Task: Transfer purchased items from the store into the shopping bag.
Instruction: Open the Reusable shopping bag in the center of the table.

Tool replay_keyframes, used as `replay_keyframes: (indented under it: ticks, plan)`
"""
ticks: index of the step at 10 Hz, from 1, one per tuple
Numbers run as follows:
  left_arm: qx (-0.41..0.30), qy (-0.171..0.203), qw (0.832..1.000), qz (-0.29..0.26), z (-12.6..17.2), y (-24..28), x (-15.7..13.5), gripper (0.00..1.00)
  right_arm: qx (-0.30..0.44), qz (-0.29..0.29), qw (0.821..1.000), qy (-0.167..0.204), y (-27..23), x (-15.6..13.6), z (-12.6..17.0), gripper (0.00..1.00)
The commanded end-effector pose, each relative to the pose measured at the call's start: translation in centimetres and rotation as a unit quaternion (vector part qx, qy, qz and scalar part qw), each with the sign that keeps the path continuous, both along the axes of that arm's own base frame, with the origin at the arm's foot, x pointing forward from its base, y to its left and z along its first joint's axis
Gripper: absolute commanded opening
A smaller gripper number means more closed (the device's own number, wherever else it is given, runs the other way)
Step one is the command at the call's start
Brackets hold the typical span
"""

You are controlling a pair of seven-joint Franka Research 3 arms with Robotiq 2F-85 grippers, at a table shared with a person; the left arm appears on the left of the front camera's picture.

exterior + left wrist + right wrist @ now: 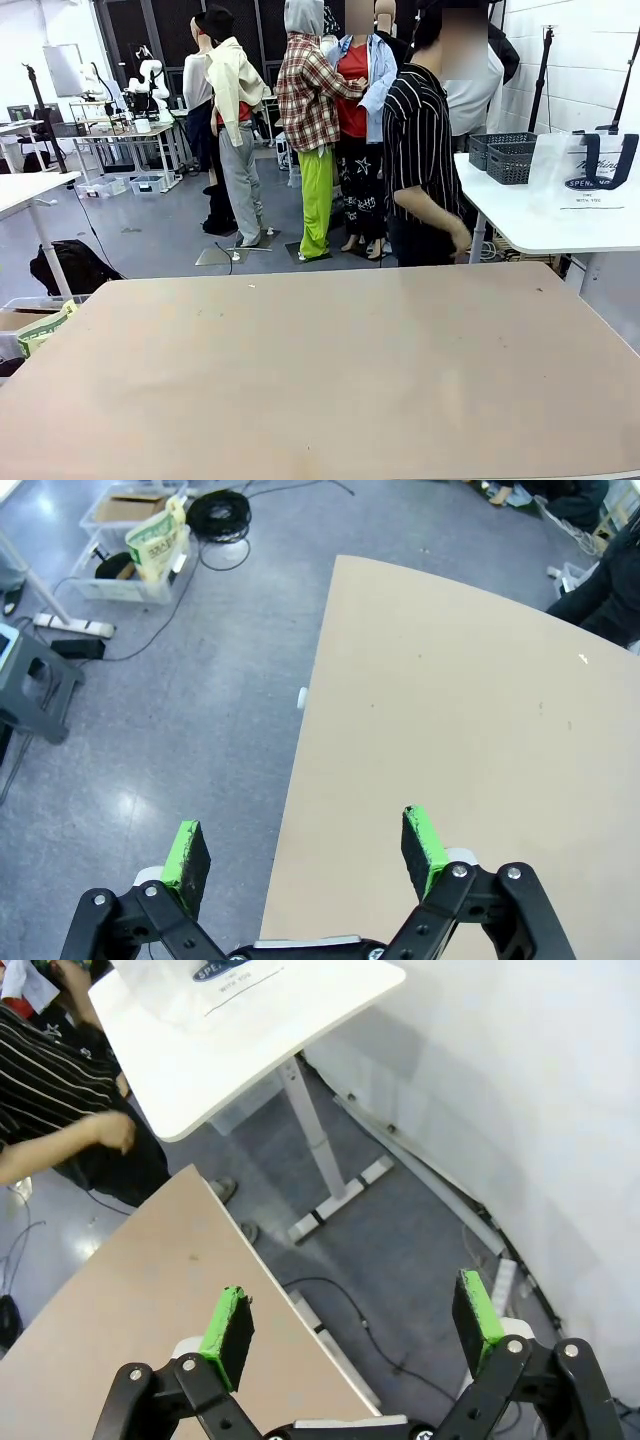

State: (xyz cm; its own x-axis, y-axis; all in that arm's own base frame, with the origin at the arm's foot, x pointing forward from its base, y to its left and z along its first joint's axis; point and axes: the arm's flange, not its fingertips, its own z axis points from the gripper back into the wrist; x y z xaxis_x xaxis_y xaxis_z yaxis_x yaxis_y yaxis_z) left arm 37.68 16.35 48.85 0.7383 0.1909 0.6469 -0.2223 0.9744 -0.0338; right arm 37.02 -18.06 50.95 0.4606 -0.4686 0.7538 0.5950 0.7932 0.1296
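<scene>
Left wrist view: left gripper (305,852), jaws wide and empty, above the beige table's (450,730) edge, floor bins (125,575) beyond. Front view: a person (420,150) beside a white side table (540,225) bearing dark grey lattice baskets (505,155) and the translucent white shopping bag (585,165), with navy handles and an oval logo. Right wrist view: right gripper (352,1325), likewise wide and empty.

Side counter at far right, with a person between it and the near counter

The near counter (320,380) spans the foreground. Beyond its far right corner stands a side counter (560,225) — on it the baskets (510,158) sit toward the left end, with the shopping bag (590,165) upright just right of them. A person (420,140) stands at the near counter's far edge, just left of the side counter, one hand (457,238) low beside it. A bin (110,585) sits on the floor off the near counter's left side.
</scene>
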Motion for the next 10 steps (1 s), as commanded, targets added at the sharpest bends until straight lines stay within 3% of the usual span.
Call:
replay_keyframes:
  ticks: [1, 10]
  plan:
    - [0.007, 0.003, 1.000, -0.006, -0.07, 0.43, -0.17, 1.00, -0.003, 0.011, 1.000, -0.004, 0.09, 0.04, 0.06, 1.00]
    - [0.007, 0.003, 1.000, -0.006, -0.07, 0.43, -0.17, 1.00, -0.003, 0.011, 1.000, -0.004, 0.09, 0.04, 0.06, 1.00]
